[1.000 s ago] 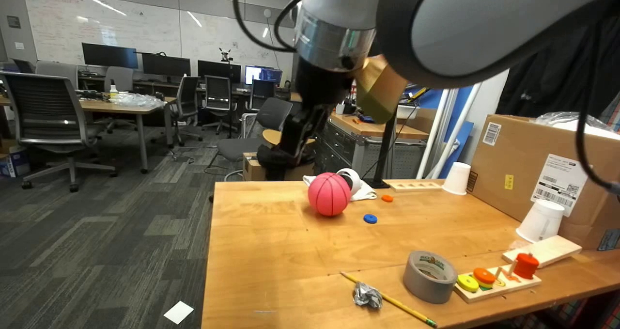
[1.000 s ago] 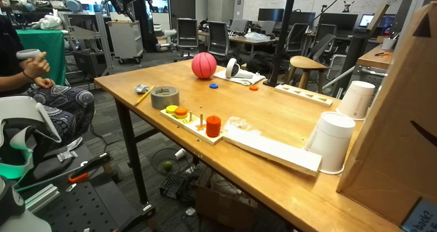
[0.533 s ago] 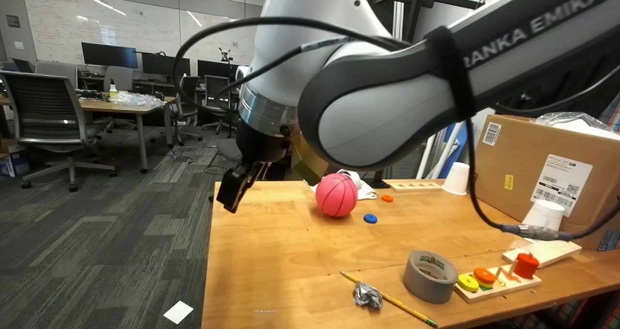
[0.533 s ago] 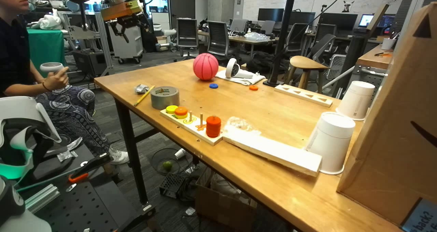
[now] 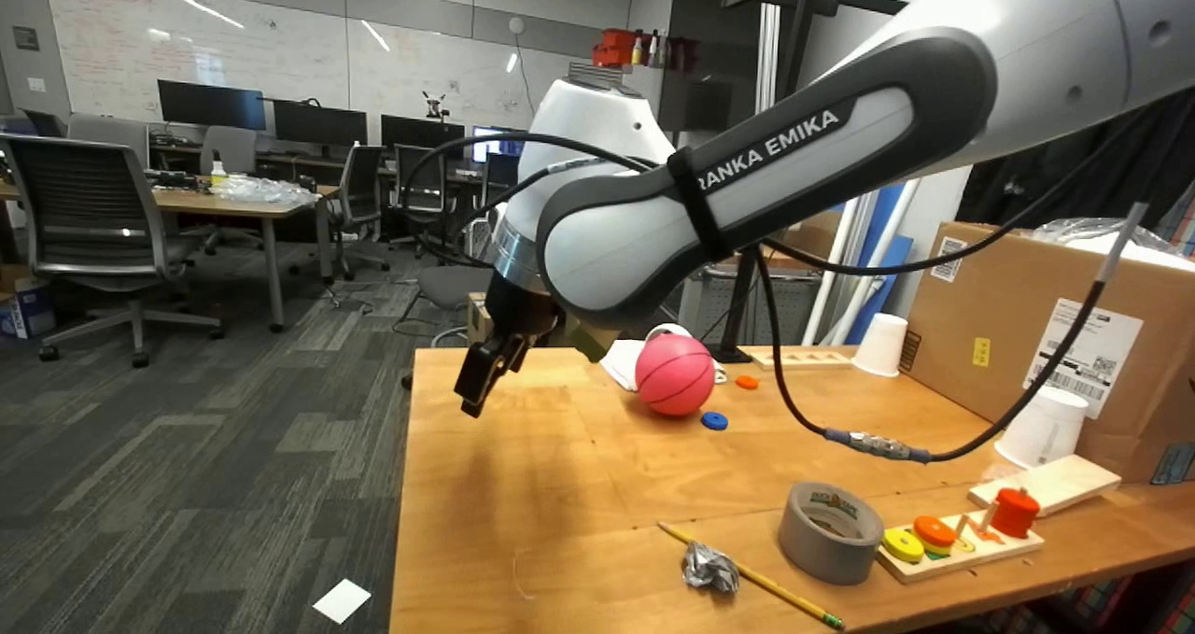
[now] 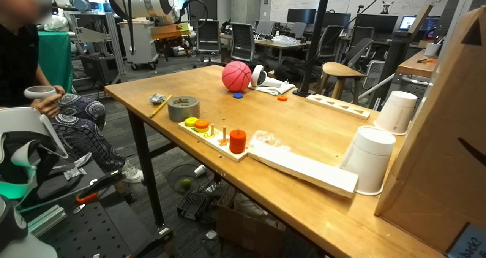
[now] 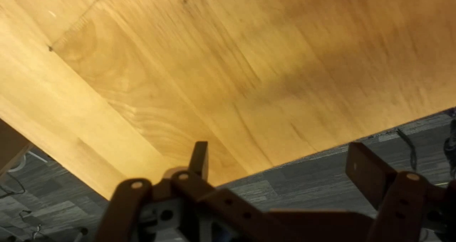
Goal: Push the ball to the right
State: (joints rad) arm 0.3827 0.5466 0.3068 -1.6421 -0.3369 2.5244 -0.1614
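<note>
The pinkish-red ball (image 5: 674,374) with dark seams rests on the wooden table, beside the blue disc (image 5: 714,421). I cannot tell whether they touch. The ball also shows in an exterior view (image 6: 236,76), just left of a white controller. It is out of the wrist view. My gripper (image 5: 487,387) hangs above the table, left of the ball and apart from it in both exterior views. In the wrist view my gripper (image 7: 278,145) has its fingers wide apart with nothing between them, over the table's edge and floor.
The white controller (image 6: 260,77) lies on a white cloth (image 6: 273,89). A duct tape roll (image 5: 829,533), pencil (image 5: 747,576), crumpled foil (image 5: 709,569), peg board (image 5: 971,545), cups (image 6: 367,159) and a cardboard box (image 5: 1055,335) stand on the table. A person sits beside it.
The ball has rolled rightward in both exterior views, toward the blue disc and the controller. My arm came down over the table's left part, then the gripper shifted slightly right.
</note>
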